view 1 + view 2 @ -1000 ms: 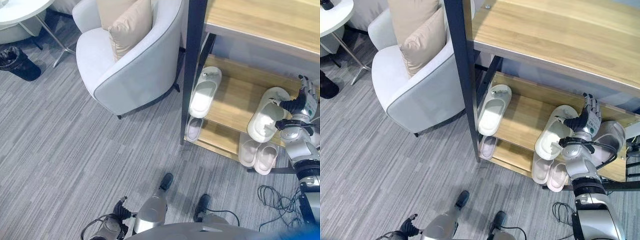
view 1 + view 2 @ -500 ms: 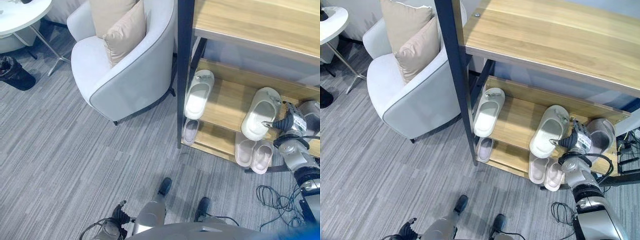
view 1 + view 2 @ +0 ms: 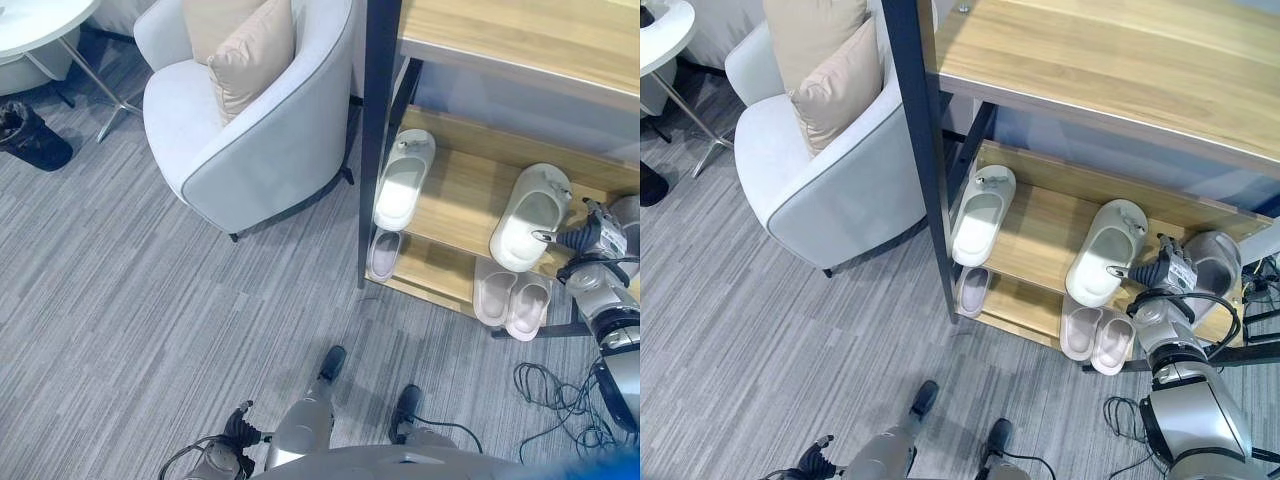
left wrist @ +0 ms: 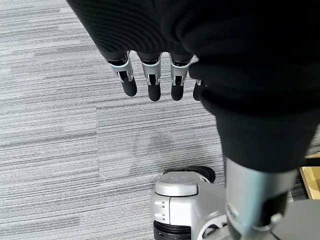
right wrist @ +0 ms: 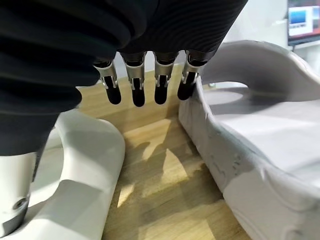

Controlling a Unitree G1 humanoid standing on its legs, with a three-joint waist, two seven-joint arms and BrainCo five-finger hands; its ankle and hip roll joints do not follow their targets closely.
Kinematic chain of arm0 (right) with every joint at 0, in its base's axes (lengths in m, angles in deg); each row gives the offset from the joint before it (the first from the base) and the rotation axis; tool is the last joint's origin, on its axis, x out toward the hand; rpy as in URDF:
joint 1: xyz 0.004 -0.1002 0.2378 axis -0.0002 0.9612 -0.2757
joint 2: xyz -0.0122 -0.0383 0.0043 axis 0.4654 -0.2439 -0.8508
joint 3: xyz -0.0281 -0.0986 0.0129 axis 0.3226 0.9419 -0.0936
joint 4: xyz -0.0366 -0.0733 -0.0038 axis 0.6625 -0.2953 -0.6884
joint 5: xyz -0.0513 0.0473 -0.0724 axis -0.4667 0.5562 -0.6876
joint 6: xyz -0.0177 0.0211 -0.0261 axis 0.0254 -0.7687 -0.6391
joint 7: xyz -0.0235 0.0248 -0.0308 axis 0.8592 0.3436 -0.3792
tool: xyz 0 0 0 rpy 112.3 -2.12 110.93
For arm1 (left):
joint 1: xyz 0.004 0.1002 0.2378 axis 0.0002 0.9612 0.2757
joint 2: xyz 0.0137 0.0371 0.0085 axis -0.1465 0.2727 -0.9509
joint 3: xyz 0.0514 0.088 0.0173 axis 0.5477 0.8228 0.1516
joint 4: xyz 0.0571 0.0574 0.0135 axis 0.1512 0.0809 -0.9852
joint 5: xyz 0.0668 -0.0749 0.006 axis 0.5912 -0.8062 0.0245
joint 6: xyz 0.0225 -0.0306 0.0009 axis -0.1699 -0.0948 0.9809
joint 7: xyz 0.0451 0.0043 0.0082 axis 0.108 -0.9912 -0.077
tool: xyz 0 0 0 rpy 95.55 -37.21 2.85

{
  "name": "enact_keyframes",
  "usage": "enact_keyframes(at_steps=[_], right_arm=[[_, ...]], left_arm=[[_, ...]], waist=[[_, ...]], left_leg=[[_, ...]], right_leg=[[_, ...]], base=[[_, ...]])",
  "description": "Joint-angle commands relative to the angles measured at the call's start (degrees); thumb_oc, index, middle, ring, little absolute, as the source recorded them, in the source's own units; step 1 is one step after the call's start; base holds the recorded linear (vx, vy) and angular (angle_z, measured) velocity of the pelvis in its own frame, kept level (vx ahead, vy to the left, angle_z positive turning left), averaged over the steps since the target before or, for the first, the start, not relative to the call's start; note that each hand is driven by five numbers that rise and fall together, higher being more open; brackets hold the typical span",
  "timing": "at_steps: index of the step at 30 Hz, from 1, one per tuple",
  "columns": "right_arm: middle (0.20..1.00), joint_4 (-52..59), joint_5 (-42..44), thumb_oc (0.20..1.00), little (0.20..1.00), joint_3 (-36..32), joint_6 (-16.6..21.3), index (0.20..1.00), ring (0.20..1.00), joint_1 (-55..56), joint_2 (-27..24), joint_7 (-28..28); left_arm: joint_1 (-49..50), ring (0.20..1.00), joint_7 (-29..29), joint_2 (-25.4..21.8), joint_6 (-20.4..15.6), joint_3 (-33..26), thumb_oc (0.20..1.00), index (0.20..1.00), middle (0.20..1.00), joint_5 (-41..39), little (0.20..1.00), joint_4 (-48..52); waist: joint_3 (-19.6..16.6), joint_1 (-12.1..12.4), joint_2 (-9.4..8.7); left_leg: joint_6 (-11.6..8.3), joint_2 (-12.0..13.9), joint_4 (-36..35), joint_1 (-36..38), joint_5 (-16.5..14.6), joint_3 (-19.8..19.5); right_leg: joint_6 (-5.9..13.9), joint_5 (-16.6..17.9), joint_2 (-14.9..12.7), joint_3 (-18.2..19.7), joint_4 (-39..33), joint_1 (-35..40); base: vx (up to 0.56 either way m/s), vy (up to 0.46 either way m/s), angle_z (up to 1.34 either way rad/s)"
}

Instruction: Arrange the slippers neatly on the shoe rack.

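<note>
R hand (image 3: 1168,272) open btwn two slippers (image 3: 1102,252) on shoe rack (image 3: 1040,235), L hand (image 4: 150,75) open, no legible print

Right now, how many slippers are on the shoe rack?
6: three on the middle shelf, at left, centre and right; three below, left and a pair. More may be hidden.

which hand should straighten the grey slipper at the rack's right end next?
Right. The right hand is already on the middle shelf, its open fingers between the white slipper and the grey slipper. The left hand hangs over the carpet.
</note>
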Motion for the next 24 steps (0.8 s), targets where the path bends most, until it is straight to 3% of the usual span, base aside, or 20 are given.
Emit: enact_keyframes(at_steps=[1,2,3,4,5,6,7,8,9,16,24], right_arm=[[0.667,-0.6,1.8,0.667,0.667,4.5,-0.5,0.667,0.667,-3.0,-2.5,1.2],[0.379,-0.9,1.8,0.379,0.379,4.9,-0.4,0.379,0.379,-3.1,-2.2,1.3],[0.291,-1.6,1.5,0.291,0.291,5.5,-0.6,0.291,0.291,-3.4,-1.9,1.6],[0.319,-2.0,1.3,0.319,0.319,5.6,-0.7,0.319,0.319,-3.4,-1.9,1.7],[0.454,-2.3,1.3,0.454,0.454,5.7,-0.7,0.454,0.454,-3.3,-1.9,1.6],[0.536,-2.9,1.2,0.536,0.536,5.6,-0.8,0.536,0.536,-3.4,-1.9,1.3],[0.567,-3.0,1.2,0.567,0.567,5.4,-0.8,0.567,0.567,-3.5,-2.0,1.2],[0.947,-3.2,1.4,0.947,0.947,5.3,-0.9,0.947,0.947,-3.6,-2.1,0.8],[1.0,-3.4,1.2,1.0,1.0,5.3,-1.0,1.0,1.0,-3.7,-2.1,0.4],[1.0,-1.3,3.2,1.0,1.0,3.0,-0.7,1.0,1.0,-4.0,-2.0,-2.4],[1.0,12.0,3.0,1.0,1.0,-2.2,-0.7,1.0,1.0,0.3,-1.8,-5.1]], left_arm=[[-2.6,1.0,-1.1,4.8,-0.8,4.8,1.0,1.0,1.0,-0.7,1.0,-3.3],[-2.6,1.0,-1.1,4.8,-0.8,4.7,1.0,1.0,1.0,-0.7,1.0,-3.3],[-2.8,1.0,-1.1,4.7,-0.7,4.8,1.0,1.0,1.0,-0.8,1.0,-3.4],[-2.9,1.0,-1.1,4.7,-0.6,4.8,1.0,1.0,1.0,-0.7,1.0,-3.3],[-3.0,1.0,-1.0,4.6,-0.6,4.9,1.0,1.0,1.0,-0.7,1.0,-3.2],[-3.1,1.0,-1.0,4.6,-0.6,5.0,1.0,1.0,1.0,-0.5,1.0,-3.2],[-3.1,1.0,-1.0,4.5,-0.6,5.1,1.0,1.0,1.0,-0.4,1.0,-3.2],[-3.1,1.0,-0.9,4.5,-0.6,5.1,1.0,1.0,1.0,-0.2,1.0,-3.3],[-3.1,1.0,-0.9,4.5,-0.5,5.0,1.0,1.0,1.0,-0.1,1.0,-3.5],[-3.5,1.0,-0.3,4.7,-0.4,5.0,1.0,1.0,1.0,-0.3,1.0,-4.0],[-3.5,1.0,-0.4,5.1,-0.2,4.1,1.0,1.0,1.0,-1.2,1.0,-4.0]], waist=[[1.4,2.3,-0.9],[1.4,2.4,-0.95],[1.5,2.6,-0.95],[1.5,2.6,-0.96],[1.4,2.6,-0.94],[1.3,2.7,-0.96],[1.3,2.8,-0.96],[1.3,2.9,-1.01],[1.4,2.9,-1.03],[1.4,3.1,-1.29],[1.3,1.8,-1.57]], left_leg=[[-0.14,-1.0,-0.1,2.0,-3.9,0.4],[-0.21,-0.9,-0.1,2.2,-4.1,0.5],[-0.25,-1.0,-0.1,2.3,-4.1,0.4],[-0.25,-1.1,-0.1,2.3,-4.1,0.3],[-0.25,-1.1,-0.1,2.3,-4.1,0.2],[-0.27,-1.3,-0.1,2.2,-4.0,0.0],[-0.26,-1.3,-0.1,2.2,-4.0,-0.1],[-0.28,-1.4,-0.1,2.1,-4.0,-0.2],[-0.32,-1.4,-0.1,2.0,-3.9,-0.2],[-0.14,-1.6,-0.1,1.4,-3.8,-0.4],[0.24,-1.5,-0.1,1.6,-4.4,-0.5]], right_leg=[[3.77,-1.7,-1.6,-3.0,0.6,3.4],[3.7,-1.8,-1.5,-3.0,0.6,3.5],[3.76,-1.7,-1.6,-3.3,0.6,3.7],[3.78,-1.8,-1.6,-3.4,0.6,3.8],[3.8,-1.8,-1.7,-3.5,0.6,3.8],[3.83,-1.8,-1.8,-3.7,0.6,3.9],[3.82,-1.8,-1.8,-3.8,0.6,3.9],[3.8,-1.7,-1.8,-3.8,0.6,3.7],[3.85,-1.6,-1.9,-3.9,0.6,3.5],[3.89,-1.4,-2.0,-3.7,0.6,3.1],[3.75,-1.6,-2.1,-3.8,0.6,3.2]], base=[[0.0,0.0,0.0],[0.0,0.0,0.0],[0.0,0.0,0.0],[0.0,0.0,0.0],[0.0,0.0,0.0],[0.0,0.0,0.0],[0.0,0.03,0.08],[-0.02,0.029,0.1],[-0.02,0.027,0.16],[-0.01,0.015,0.05],[0.0,0.014,0.02]])
